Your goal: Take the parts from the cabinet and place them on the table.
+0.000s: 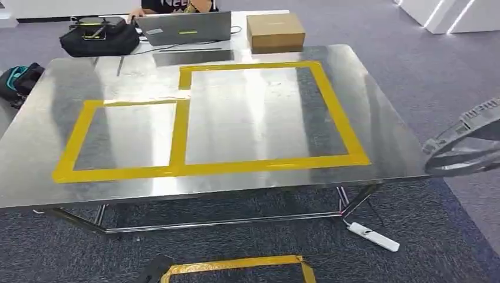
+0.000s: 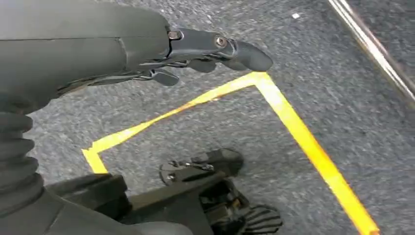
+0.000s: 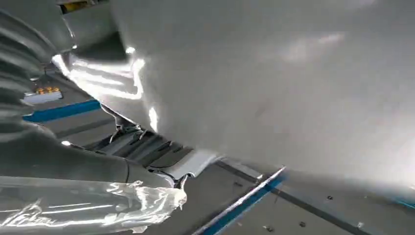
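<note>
A grey ring-shaped metal part (image 1: 466, 141) hangs in the air off the right edge of the steel table (image 1: 35, 153). Up close, the part (image 3: 274, 83) is a broad pale grey surface right against my right hand (image 3: 73, 161), which holds it; clear plastic wrap (image 3: 98, 205) lies beside the thumb. Yellow tape marks a large rectangle (image 1: 348, 135) and a smaller one (image 1: 76, 141) on the tabletop, both bare. My left hand (image 2: 195, 54) hangs over the carpet with nothing in it, its fingers stretched out.
At the table's far edge stand a laptop (image 1: 186, 28), a cardboard box (image 1: 275, 32) and a black bag (image 1: 99, 36), with a person (image 1: 177, 5) behind them. A power strip (image 1: 372, 236) lies by the table leg. Yellow floor tape (image 1: 236, 264) marks the carpet near me.
</note>
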`<control>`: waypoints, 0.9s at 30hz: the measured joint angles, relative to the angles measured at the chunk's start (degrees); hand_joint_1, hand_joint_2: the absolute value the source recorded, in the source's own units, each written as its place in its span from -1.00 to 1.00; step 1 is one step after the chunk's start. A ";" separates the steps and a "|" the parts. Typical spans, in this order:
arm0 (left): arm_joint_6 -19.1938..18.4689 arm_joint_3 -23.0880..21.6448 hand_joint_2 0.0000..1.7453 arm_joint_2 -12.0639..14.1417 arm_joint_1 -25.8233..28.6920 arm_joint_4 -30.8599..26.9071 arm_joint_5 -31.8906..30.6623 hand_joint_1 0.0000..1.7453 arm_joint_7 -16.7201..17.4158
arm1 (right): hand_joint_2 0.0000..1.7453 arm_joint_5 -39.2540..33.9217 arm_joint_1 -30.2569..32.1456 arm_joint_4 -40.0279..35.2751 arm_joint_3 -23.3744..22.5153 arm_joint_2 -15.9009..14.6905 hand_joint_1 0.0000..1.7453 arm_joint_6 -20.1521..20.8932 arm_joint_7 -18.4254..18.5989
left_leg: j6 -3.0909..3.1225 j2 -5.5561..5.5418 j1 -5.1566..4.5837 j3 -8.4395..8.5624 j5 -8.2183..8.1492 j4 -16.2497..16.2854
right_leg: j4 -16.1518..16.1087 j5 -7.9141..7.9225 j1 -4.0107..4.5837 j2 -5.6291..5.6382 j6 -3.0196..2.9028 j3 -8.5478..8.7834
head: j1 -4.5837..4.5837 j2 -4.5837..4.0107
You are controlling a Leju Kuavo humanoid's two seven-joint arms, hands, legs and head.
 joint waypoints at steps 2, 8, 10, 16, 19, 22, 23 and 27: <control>0.00 0.00 1.00 -0.13 0.03 0.00 0.20 -1.00 0.00 | 1.00 0.11 0.11 0.37 0.61 0.01 1.00 -0.04 0.04 | -0.19 -0.01 -0.08 -0.21 0.16 -0.20 | 0.92 -0.33 0.01 0.25 -1.59 -0.61 | -0.89 0.02; 0.02 0.00 1.00 0.00 -0.17 -0.02 0.28 -1.00 -0.04 | 1.00 0.09 0.05 0.70 1.69 -0.03 1.00 -0.04 -0.07 | -1.14 0.29 -0.09 -8.04 -6.23 14.22 | 1.28 -1.58 0.13 0.27 -3.58 -0.09 | -1.27 0.02; 0.02 0.00 1.00 -0.02 -0.04 -0.02 0.28 -1.00 -0.04 | 1.00 0.11 0.24 0.92 2.28 -0.03 1.00 -0.04 -0.07 | -0.57 0.29 -0.33 -11.50 -6.04 18.41 | 1.28 -2.09 0.59 0.30 -3.94 0.46 | -1.25 0.02; 0.28 0.00 1.00 0.50 -0.13 -0.02 0.72 -1.00 -0.26 | 1.00 0.18 0.43 1.29 2.63 0.04 1.00 -0.31 0.06 | 4.57 0.20 -2.64 -5.28 4.48 0.71 | 0.60 -3.83 1.54 0.37 -3.92 2.75 | -1.10 0.02; 0.30 0.00 1.00 0.30 -0.10 -0.02 0.72 -1.00 -0.26 | 1.00 0.33 1.38 1.37 2.60 -0.18 1.00 -0.31 0.09 | 3.95 0.17 -2.51 -4.07 3.77 -1.06 | 0.35 -3.35 1.37 0.12 -2.82 3.56 | -1.11 0.00; 0.44 0.07 1.00 0.44 -0.16 -0.02 0.85 -1.00 -0.31 | 1.00 0.20 1.23 1.42 2.58 -0.16 1.00 -0.33 0.13 | 4.12 0.10 -2.10 -2.96 3.38 -1.31 | 7.75 -6.98 1.30 -0.14 -2.26 -0.46 | -0.79 0.02; 0.41 0.07 1.00 0.37 -0.13 -0.02 0.85 -1.00 -0.31 | 1.00 0.20 1.45 1.44 2.60 -0.16 1.00 -0.31 0.11 | 4.08 0.09 -2.09 -2.67 3.04 -1.31 | 12.57 -8.86 1.26 -0.16 -1.91 -3.25 | -0.90 0.00; 0.35 0.07 1.00 0.09 0.29 -0.02 0.85 -1.00 -0.31 | 1.00 0.22 2.24 1.44 2.84 -0.14 1.00 -0.26 0.09 | 3.46 0.03 -1.74 -0.26 1.39 -1.20 | 12.87 -4.79 0.96 -0.25 -1.13 -6.19 | -0.81 0.02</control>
